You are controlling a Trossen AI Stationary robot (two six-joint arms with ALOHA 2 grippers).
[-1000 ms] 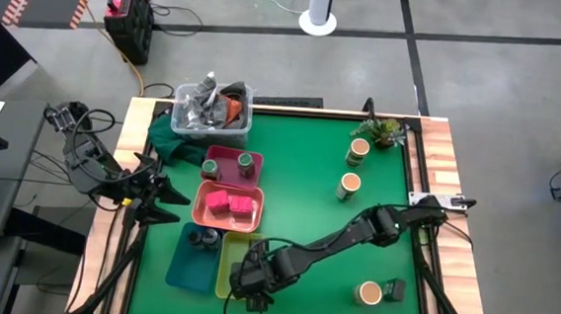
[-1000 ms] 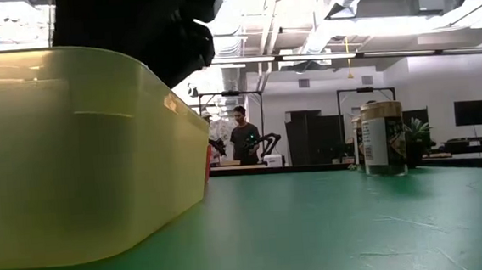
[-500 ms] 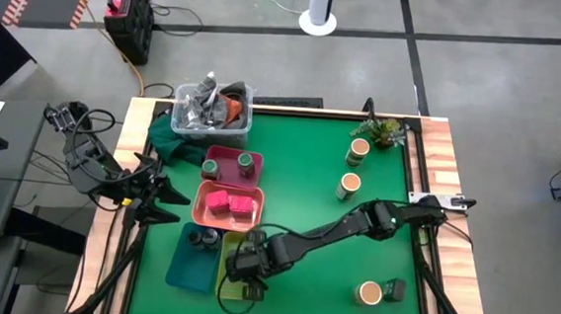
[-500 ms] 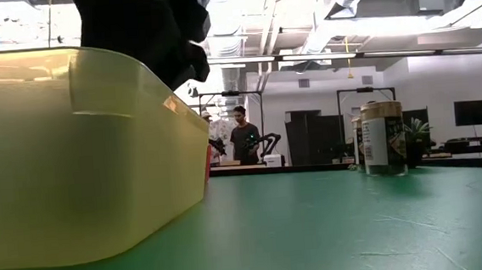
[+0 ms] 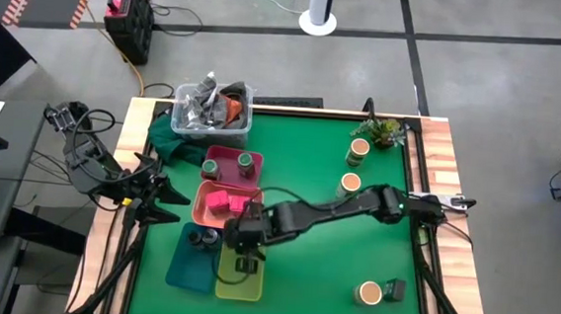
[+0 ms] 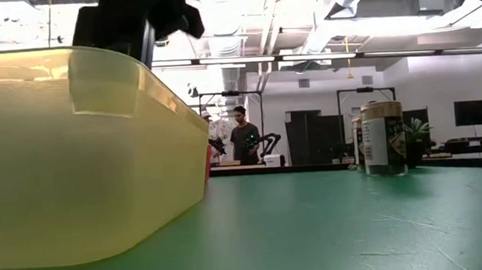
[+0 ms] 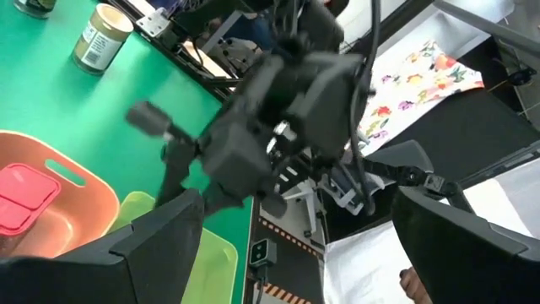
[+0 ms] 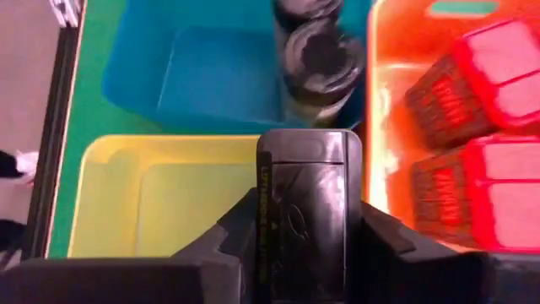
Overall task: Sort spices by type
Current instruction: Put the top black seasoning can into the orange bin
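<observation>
My right gripper (image 5: 246, 259) reaches across the table and is shut on a small black spice box (image 8: 308, 203) above the yellow-green tray (image 5: 237, 283). To that tray's left, the teal tray (image 8: 211, 76) holds dark round jars (image 8: 321, 59). The salmon tray (image 5: 207, 211) holds magenta boxes (image 8: 481, 84). The pink tray (image 5: 226, 153) holds green-lidded jars (image 5: 246, 161). Tan-topped jars (image 5: 350, 183) stand at the right, one (image 5: 370, 293) beside another black box (image 5: 396, 288). My left gripper (image 5: 164, 198) waits open at the table's left edge. My right gripper pinches the black box by two opposite sides (image 8: 266, 203) between its two fingers (image 8: 232, 232). The fingers come from above, pointing down. The box is lifted clear, above the yellow-green tray's rim (image 6: 91, 52).
A clear bin of crumpled things (image 5: 211, 113) and a dark green cloth (image 5: 168, 134) lie at the far left. A small plant (image 5: 386, 132) stands at the far right. Bare green mat (image 5: 301, 287) lies between the trays and the right-hand jars. A person (image 6: 243, 139) stands in the room behind.
My right gripper has gone from the yellow-green tray's near end toward the table's far edge and has risen from inside the tray to above its rim.
</observation>
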